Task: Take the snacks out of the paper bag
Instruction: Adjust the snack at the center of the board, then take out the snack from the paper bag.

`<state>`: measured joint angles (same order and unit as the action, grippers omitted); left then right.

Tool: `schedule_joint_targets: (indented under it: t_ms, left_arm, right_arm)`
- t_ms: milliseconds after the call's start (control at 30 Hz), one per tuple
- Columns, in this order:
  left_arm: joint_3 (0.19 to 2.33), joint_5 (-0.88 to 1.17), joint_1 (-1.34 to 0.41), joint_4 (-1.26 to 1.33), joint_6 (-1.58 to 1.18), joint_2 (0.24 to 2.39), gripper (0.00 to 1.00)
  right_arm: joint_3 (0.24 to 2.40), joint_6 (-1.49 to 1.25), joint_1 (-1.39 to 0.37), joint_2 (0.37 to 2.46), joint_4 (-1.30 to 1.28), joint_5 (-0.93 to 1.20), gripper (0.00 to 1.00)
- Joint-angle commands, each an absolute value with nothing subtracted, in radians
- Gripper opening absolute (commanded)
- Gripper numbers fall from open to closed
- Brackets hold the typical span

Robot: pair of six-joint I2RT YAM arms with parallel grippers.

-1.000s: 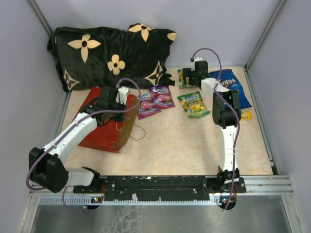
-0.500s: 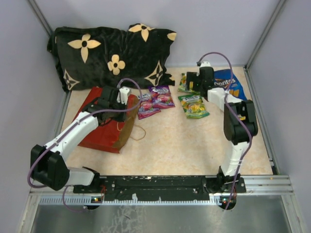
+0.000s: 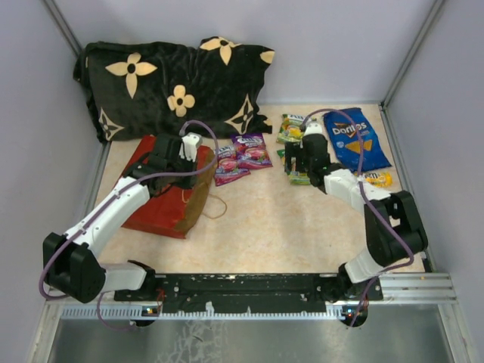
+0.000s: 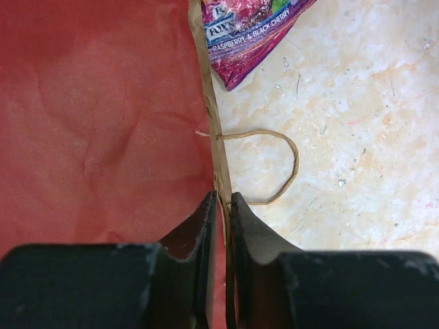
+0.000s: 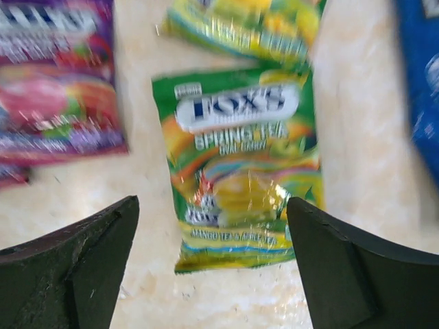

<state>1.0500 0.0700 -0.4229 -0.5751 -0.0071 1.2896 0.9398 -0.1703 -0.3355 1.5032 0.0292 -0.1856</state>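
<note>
A black flower-patterned pillow (image 3: pixel 174 83) lay at the back left of the table (image 3: pixel 265 227). In front of it the red paper bag (image 3: pixel 162 215) lay on its side, its brown-edged opening facing right. The left gripper (image 4: pixel 221 203) was clamped on that brown rim, both fingers pressed against the paper between them. 1 tan cord handle (image 4: pixel 296 161) lay looped flat on the table just beside the rim. Outside the bag, a small purple pouch (image 3: pixel 228 168) lay just beside the opening, touching a larger purple pouch (image 3: pixel 252 150) behind it. Further right, a green Fox's pouch (image 5: pixel 240 164) lay flat on the table. The right gripper (image 5: pixel 211 205) hung directly over it, its 2 fingers spread wide, 1 on either side of the packet and gripping nothing. A second green-and-yellow pouch (image 3: pixel 291 127) lay just behind the green Fox's pouch. The blue Doritos bag (image 3: pixel 354 140) lay near the back right corner. The yellow M&M's packet (image 3: pixel 378 179) sat in front of it, close to the right arm's forearm.
</note>
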Motion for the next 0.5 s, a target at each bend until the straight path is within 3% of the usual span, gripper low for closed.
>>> schedule_joint_targets:
  t_ms: [0, 100, 267, 467]
  left_arm:
    - [1.052, 0.084, -0.420, -0.551, -0.012, 1.269, 0.21]
    - [1.061, 0.087, -0.420, -0.548, -0.007, 1.256, 0.21]
    - [1.109, 0.041, -0.422, -0.562, -0.008, 1.185, 0.00]
    - [1.140, 0.015, -0.422, -0.546, -0.034, 1.145, 0.00]
  right_arm:
    - [0.890, -0.213, -0.353, 1.559, 0.057, -0.217, 0.89]
    - [0.885, -0.239, -0.353, 1.602, 0.073, -0.214, 0.89]
    - [0.853, -0.288, -0.392, 1.528, 0.130, -0.254, 0.91]
    - [0.790, -0.441, -0.573, 1.368, 0.322, -0.180, 0.97]
